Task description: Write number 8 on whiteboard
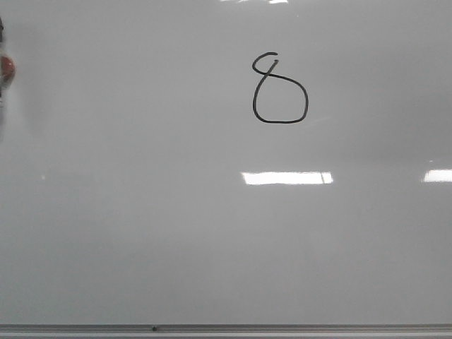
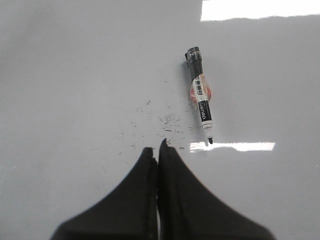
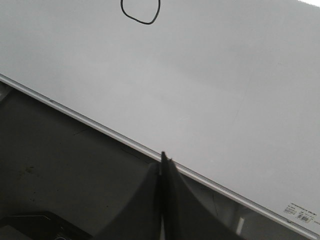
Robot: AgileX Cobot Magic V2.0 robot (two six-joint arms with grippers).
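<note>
The number 8 (image 1: pixel 277 90) is drawn in thin black line on the whiteboard (image 1: pixel 141 233), right of centre and high in the front view; its lower loop also shows in the right wrist view (image 3: pixel 141 11). A marker (image 2: pixel 201 102) with a black cap end and bare tip lies flat on the board (image 2: pixel 75 75), apart from my left gripper (image 2: pixel 157 150), which is shut and empty. Small black specks dot the board between them. My right gripper (image 3: pixel 164 159) is shut and empty over the board's metal edge strip (image 3: pixel 100 127). Neither gripper shows in the front view.
A dark surface (image 3: pixel 50 165) lies beyond the board's edge in the right wrist view. A red-and-dark object (image 1: pixel 4 70) sits at the far left edge of the front view. Bright light reflections (image 1: pixel 286 178) lie on the board.
</note>
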